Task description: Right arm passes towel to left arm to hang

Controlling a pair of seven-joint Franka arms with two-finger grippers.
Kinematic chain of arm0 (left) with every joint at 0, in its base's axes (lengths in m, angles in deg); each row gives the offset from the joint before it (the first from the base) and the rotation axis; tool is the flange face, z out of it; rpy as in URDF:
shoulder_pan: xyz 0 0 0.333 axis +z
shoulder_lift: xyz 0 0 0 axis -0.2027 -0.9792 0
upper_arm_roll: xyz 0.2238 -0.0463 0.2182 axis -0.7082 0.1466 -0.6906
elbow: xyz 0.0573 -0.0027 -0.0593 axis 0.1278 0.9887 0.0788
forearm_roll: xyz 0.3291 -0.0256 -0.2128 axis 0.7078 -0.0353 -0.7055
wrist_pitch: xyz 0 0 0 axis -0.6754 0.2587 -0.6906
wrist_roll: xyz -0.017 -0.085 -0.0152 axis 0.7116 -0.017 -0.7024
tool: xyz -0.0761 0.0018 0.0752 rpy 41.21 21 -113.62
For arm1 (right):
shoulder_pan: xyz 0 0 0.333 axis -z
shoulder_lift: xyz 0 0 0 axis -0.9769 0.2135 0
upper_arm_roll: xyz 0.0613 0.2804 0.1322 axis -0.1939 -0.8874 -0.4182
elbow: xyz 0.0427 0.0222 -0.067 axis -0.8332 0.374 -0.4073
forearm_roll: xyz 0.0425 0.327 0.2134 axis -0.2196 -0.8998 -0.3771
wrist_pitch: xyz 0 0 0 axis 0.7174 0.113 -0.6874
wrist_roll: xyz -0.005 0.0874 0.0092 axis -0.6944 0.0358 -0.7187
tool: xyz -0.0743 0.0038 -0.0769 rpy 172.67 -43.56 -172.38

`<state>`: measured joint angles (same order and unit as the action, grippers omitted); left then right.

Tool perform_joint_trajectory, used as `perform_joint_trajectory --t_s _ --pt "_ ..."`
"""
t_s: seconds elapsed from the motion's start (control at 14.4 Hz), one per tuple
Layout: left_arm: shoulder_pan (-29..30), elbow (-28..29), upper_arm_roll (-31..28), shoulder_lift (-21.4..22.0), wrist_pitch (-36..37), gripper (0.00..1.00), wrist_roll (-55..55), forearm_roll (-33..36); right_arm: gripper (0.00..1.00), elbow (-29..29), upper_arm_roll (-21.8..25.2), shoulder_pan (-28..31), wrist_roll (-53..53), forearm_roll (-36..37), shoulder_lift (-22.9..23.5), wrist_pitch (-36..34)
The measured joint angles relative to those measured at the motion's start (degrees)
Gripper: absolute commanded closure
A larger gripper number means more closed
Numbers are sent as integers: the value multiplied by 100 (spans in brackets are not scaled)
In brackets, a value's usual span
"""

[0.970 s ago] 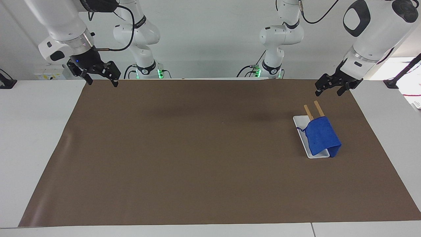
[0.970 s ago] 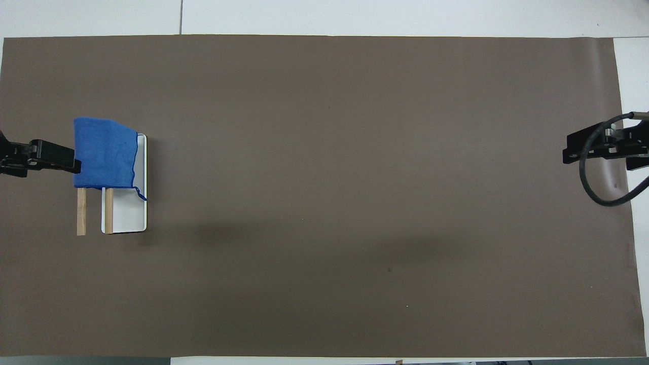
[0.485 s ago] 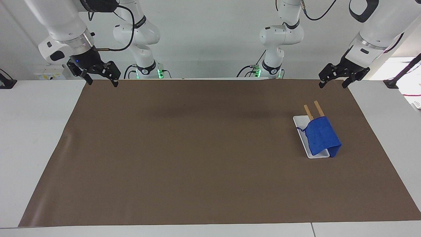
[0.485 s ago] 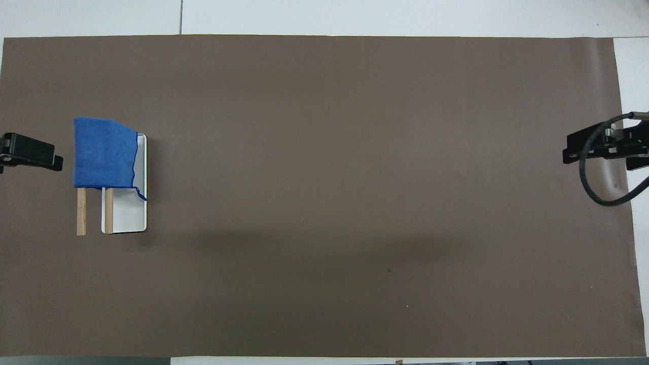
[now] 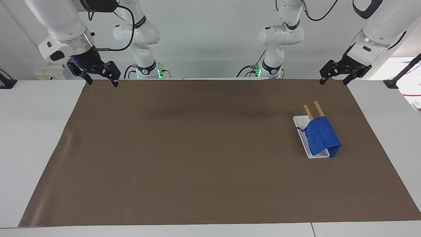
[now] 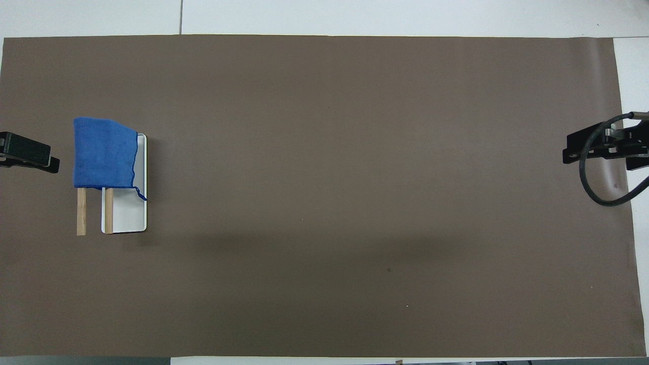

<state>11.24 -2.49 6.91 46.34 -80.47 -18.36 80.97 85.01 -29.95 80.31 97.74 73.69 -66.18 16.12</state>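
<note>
The blue towel (image 5: 321, 136) hangs draped over the two wooden bars (image 5: 318, 108) of the white-and-wood rack (image 5: 300, 125), toward the left arm's end of the table. It also shows in the overhead view (image 6: 104, 151), covering the rack's farther half. My left gripper (image 5: 333, 82) is open and empty, up in the air over the brown mat's corner by the left arm's base, apart from the rack. In the overhead view the left gripper (image 6: 29, 153) shows beside the towel. My right gripper (image 5: 101, 82), with its blue light, is open and empty, waiting over the mat's corner at the right arm's end (image 6: 601, 148).
A brown mat (image 5: 197, 151) covers most of the white table (image 5: 36, 131). Two smaller white arms with green-lit bases (image 5: 146, 70) (image 5: 269, 70) stand at the robots' edge of the table. A black cable (image 6: 596, 187) loops from the right gripper.
My left gripper has risen and drawn back from the rack toward its base, leaving the towel on the bars. The right arm and the towel have not moved.
</note>
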Motion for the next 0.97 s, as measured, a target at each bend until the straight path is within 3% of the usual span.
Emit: perform_joint_trajectory --t_s 0.97 --pt "-18 10 49 -5 -296 0 0 219 0 0 0 0 0 0 0 0"
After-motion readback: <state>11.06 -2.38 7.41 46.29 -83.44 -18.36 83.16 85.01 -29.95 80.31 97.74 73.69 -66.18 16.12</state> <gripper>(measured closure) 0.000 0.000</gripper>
